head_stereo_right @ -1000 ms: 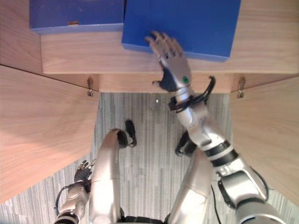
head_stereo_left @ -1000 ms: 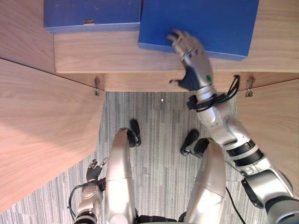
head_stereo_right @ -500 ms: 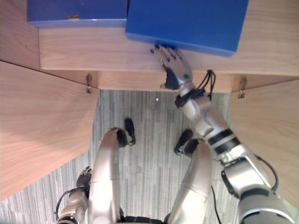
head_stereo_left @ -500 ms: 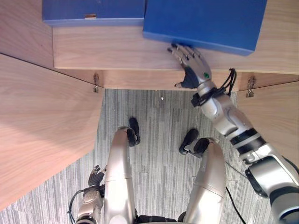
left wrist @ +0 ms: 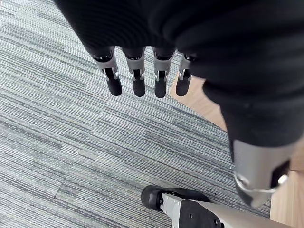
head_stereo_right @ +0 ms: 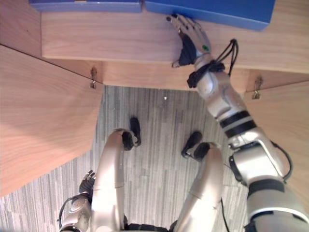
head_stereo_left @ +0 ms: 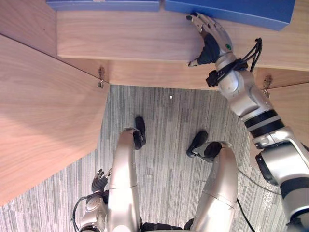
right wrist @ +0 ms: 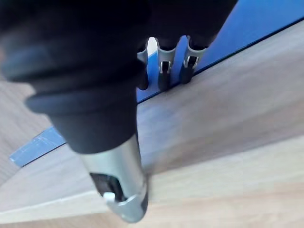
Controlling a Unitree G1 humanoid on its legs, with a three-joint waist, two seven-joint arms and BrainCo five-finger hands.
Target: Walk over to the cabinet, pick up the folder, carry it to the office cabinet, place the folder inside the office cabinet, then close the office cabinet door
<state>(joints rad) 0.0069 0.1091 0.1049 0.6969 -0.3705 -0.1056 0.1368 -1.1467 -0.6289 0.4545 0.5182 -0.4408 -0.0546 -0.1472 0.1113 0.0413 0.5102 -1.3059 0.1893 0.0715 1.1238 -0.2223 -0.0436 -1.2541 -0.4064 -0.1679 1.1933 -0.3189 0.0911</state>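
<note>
A blue folder (head_stereo_left: 231,9) lies flat on the wooden cabinet shelf (head_stereo_left: 130,38), deep inside at the right. My right hand (head_stereo_left: 211,37) reaches onto the shelf. It is open, and its straight fingertips (right wrist: 164,71) touch the near edge of the blue folder (right wrist: 256,23). The thumb (head_stereo_left: 194,62) hangs over the shelf's front edge and holds nothing. Down by my side over the carpet, my left hand (head_stereo_left: 99,181) hangs empty; its fingers (left wrist: 137,80) are relaxed and open.
A second blue folder (head_stereo_left: 104,4) lies on the same shelf to the left of the first. The cabinet's left door (head_stereo_left: 43,111) and right door (head_stereo_left: 289,101) both stand open toward me. Grey striped carpet (head_stereo_left: 164,130) lies between them.
My right hand slid from the folder's top back to its near edge, and the folder now sits deeper on the shelf. The view itself has also shifted. The left hand stays low.
</note>
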